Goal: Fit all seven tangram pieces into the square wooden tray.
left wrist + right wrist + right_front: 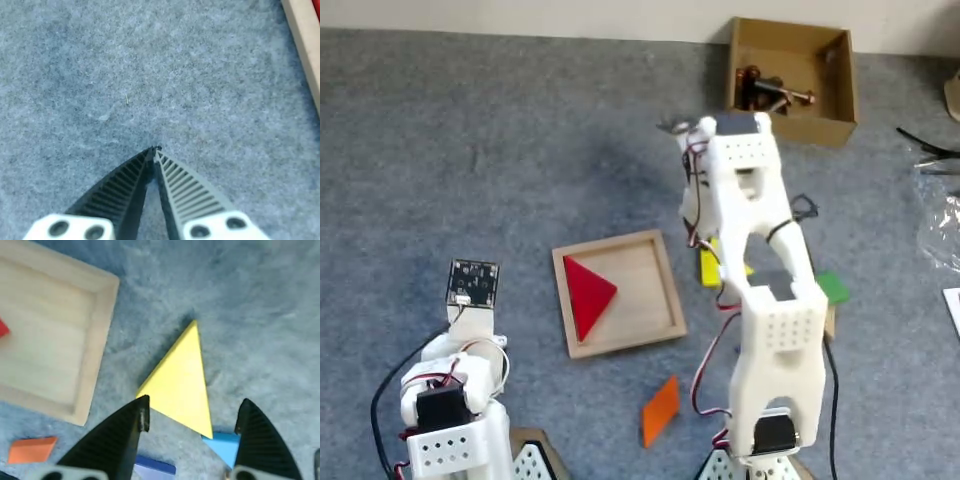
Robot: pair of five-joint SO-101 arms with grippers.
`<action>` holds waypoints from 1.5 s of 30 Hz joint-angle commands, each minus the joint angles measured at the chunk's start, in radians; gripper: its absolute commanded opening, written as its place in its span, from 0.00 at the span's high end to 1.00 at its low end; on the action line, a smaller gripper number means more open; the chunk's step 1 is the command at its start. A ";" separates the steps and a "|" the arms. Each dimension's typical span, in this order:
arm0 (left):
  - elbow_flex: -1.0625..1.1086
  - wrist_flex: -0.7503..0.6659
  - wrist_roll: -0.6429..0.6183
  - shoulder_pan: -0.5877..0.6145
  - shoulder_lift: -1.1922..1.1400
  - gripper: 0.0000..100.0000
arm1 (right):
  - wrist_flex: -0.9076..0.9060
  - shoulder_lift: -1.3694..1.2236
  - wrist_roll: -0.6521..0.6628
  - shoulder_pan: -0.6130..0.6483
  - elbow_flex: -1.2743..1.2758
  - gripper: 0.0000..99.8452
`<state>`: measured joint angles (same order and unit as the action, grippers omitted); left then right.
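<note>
The square wooden tray [660, 285] lies mid-table with a red triangle [587, 293] inside it. My right gripper [194, 412] stands open just above a yellow triangle [181, 382], one finger on either side of it. Part of that yellow triangle [710, 268] peeks out from under the right arm [765, 300], to the right of the tray. A light blue piece [226, 446], a darker blue piece [156, 466] and an orange piece [32, 449] lie close by. My left gripper [156, 149] is shut over bare carpet, left of the tray's rim [302, 40].
An orange parallelogram [660, 410] lies on the carpet in front of the tray. A green piece [833, 288] sits to the right of the right arm. A cardboard box [840, 95] with small items stands at the back right. Plastic wrap [942, 225] lies at the right edge.
</note>
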<state>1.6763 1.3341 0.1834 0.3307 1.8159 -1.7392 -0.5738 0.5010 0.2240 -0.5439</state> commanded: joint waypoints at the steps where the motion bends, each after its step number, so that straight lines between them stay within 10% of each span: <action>1: 0.019 0.003 -0.003 0.012 0.005 0.99 | -0.019 0.168 0.012 0.016 0.039 0.74; 24: 0.019 0.003 -0.003 0.012 0.005 0.99 | 0.360 0.992 0.012 0.059 0.954 0.74; 45: 0.019 0.003 -0.003 0.012 0.005 0.99 | 0.834 1.058 0.155 0.007 1.349 0.74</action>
<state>1.6763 1.3341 0.1834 0.3307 1.8159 -0.9643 0.4465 0.6345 0.2547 0.8048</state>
